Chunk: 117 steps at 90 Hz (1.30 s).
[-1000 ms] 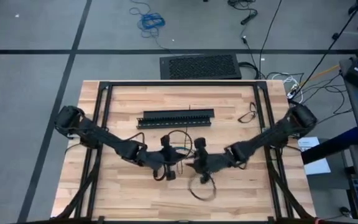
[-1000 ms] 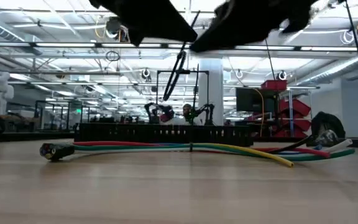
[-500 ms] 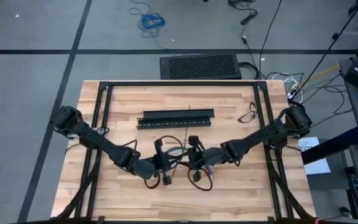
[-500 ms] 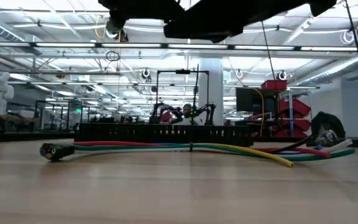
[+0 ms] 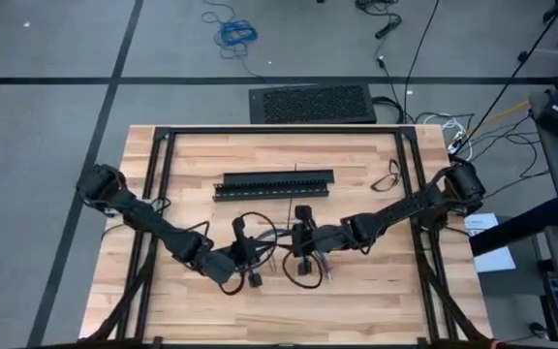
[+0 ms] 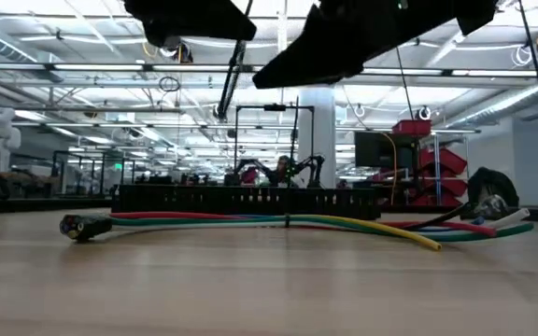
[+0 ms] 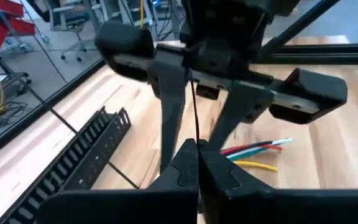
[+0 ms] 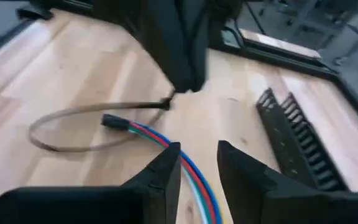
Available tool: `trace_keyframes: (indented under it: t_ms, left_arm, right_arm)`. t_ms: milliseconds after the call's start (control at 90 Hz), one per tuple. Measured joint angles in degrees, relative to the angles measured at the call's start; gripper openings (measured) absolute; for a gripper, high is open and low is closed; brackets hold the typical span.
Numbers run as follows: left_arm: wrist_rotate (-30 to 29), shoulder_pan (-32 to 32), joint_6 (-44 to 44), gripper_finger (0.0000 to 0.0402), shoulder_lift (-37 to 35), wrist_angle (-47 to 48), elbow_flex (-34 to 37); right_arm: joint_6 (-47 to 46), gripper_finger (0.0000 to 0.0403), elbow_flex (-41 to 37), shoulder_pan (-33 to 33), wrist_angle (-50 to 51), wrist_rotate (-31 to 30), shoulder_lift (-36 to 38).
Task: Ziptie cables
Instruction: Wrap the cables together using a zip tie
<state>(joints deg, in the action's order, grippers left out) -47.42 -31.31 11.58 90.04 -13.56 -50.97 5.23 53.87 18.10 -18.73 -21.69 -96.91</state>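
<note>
— Where are the cables (image 6: 278,222)?

— Mid-tabletop, lying lengthwise beside the slotted bar (image 5: 276,183), directly beneath us. Our left gripper (image 7: 194,163) pinches the zip tie (image 7: 194,112); our right gripper (image 8: 197,163) hangs parted just above them.

Even overhead lighting from ceiling strips; my arms cast only soft shadows on the tabletop (image 5: 201,301). Right wrist view motion-blurred; low view backlit.

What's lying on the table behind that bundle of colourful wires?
Behind the cables lies a long black slotted bar, running along the table. Its lower edge is covered by the wires; beyond it only the room shows.
</note>
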Motion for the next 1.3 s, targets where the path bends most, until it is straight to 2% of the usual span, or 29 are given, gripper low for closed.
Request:
trace_keyframes:
  t_ms: [256,478,678,1300]
  left_arm:
    - [-1.41,-0.20,4.50,0.0000,0.00,0.03,2.97]
    - [-1.45,-0.24,4.33,0.0000,0.00,-1.54,3.51]
    - [-1.31,-0.26,1.30,0.0000,0.00,-4.96,3.51]
    - [-1.14,-1.20,0.05,0.0000,0.02,-5.07,3.51]
  right_arm:
    - [1.67,0.0098,0.07,0.38,-1.68,0.70,1.37]
    - [3.70,0.0098,0.07,0.20,-8.52,4.33,1.36]
    - [3.92,0.0098,0.07,-1.01,-10.11,6.99,0.49]
    - [4.34,0.0098,0.07,-1.12,-9.54,4.04,0.49]
